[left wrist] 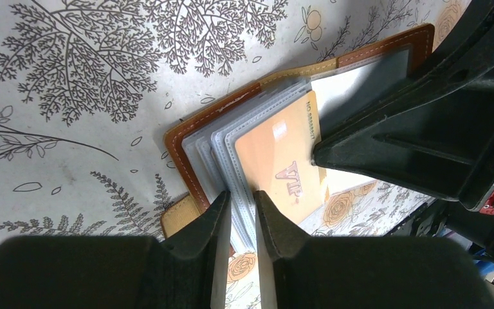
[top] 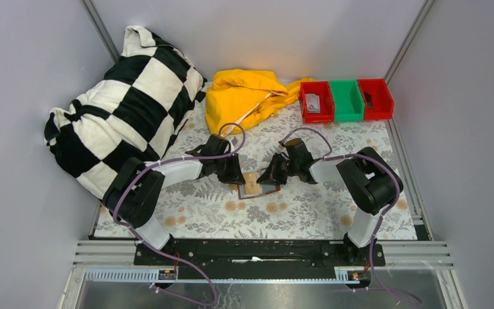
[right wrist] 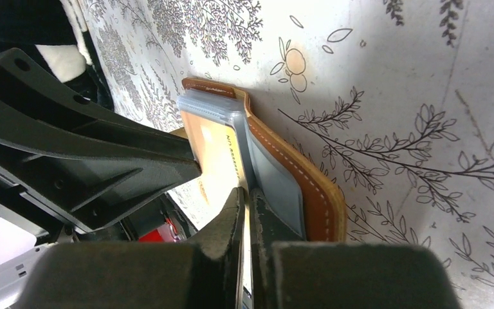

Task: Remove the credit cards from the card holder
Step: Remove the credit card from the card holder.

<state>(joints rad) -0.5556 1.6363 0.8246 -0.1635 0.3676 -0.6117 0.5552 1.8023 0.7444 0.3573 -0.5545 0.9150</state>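
- left end effector [left wrist: 239, 217]: narrow, closed on the clear sleeve edges of the card holder [left wrist: 186, 151]. Looks like the anchor grip.
- card holder: lies open mid-desk on the floral desk [top: 296, 212], brown cover down, sleeves fanned up. It sits between the two arms, and both end effectors are in contact with it or its contents.
- credit card [left wrist: 280, 154]: tan, "VIP" print, in the top sleeve. Its numbered edge faces the right arm, and that edge looks clear of the sleeve.
- right end effector [right wrist: 247, 209]: almost fully closed, with the card's thin edge running into the gap. Reads as clamped on the credit card.
- Key relation: the card lies directly between the end effectors, with the left on the sleeve side and the right on the exposed edge. The number line runs along the gripped edge, so that is probably a long edge, and the card should exit across its long axis, toward the right arm and away from the left.
- Right arm is the puller; left only has to hold.
- Risk: if the right grip also catches the sleeve film, the whole holder drags instead. Can't tell from these views whether the film is in the bite.
- Other cards in the lower sleeves: not visible.
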